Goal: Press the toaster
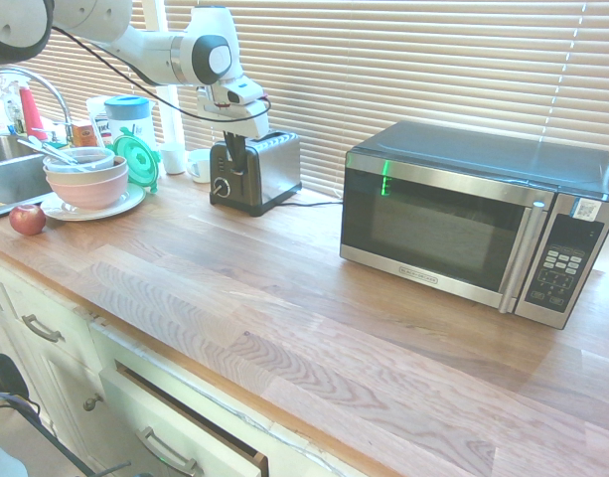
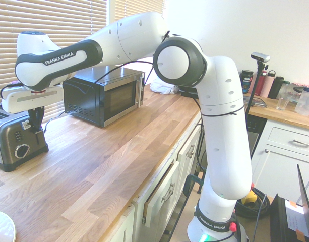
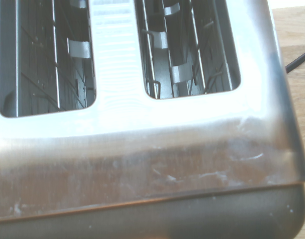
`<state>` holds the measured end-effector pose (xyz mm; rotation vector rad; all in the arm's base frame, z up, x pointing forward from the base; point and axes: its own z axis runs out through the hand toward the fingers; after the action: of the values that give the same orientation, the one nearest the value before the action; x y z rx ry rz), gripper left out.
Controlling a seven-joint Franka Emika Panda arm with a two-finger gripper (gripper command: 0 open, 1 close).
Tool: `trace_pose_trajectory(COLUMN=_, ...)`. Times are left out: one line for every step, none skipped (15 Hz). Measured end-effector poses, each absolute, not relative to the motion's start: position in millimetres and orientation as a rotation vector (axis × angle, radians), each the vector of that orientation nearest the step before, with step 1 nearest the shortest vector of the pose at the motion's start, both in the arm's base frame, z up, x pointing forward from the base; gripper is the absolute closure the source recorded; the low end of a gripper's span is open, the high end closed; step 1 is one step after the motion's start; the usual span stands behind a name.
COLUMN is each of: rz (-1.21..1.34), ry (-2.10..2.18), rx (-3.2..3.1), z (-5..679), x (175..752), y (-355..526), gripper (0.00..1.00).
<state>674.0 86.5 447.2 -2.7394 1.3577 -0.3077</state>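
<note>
The toaster is a small one with steel sides and a black end. It stands at the back of the wooden counter, by the window blinds. My gripper hangs straight down at that black end, just above the round knob, with its fingers shut together. From the other side, the gripper shows pressed against the toaster where the lever sits; the lever itself is hidden behind the fingers. The wrist view looks down on the toaster's top, with two empty slots.
A large steel-and-black microwave stands to the right of the toaster. On the left are stacked bowls on a plate, a red apple, a sink, a green-lidded container and a white mug.
</note>
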Motion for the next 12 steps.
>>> trace_pose_trajectory(rz=-0.305, ry=1.357, rx=-2.742, z=445, x=674, y=87, gripper=1.00)
trace_pose_trajectory(rz=-0.302, ry=1.356, rx=-2.746, z=443, x=675, y=88, gripper=1.00)
trace_pose_trajectory(rz=-0.299, ry=1.355, rx=-2.749, z=440, x=675, y=88, gripper=1.00)
trace_pose_trajectory(rz=-0.296, ry=1.356, rx=-2.751, z=437, x=676, y=88, gripper=1.00)
trace_pose_trajectory(rz=-0.291, ry=1.358, rx=-2.753, z=434, x=676, y=88, gripper=1.00)
trace_pose_trajectory(rz=-0.285, ry=1.363, rx=-2.756, z=431, x=677, y=86, gripper=1.00)
trace_pose_trajectory(rz=-0.277, ry=1.369, rx=-2.759, z=426, x=678, y=85, gripper=1.00)
trace_pose_trajectory(rz=-0.272, ry=1.377, rx=-2.761, z=421, x=679, y=82, gripper=1.00)
trace_pose_trajectory(rz=-0.268, ry=1.383, rx=-2.763, z=417, x=680, y=79, gripper=1.00)
trace_pose_trajectory(rz=-0.265, ry=1.389, rx=-2.765, z=413, x=681, y=77, gripper=1.00)
trace_pose_trajectory(rz=-0.266, ry=1.389, rx=-2.766, z=413, x=681, y=77, gripper=1.00)
trace_pose_trajectory(rz=-0.271, ry=1.386, rx=-2.769, z=413, x=681, y=77, gripper=1.00)
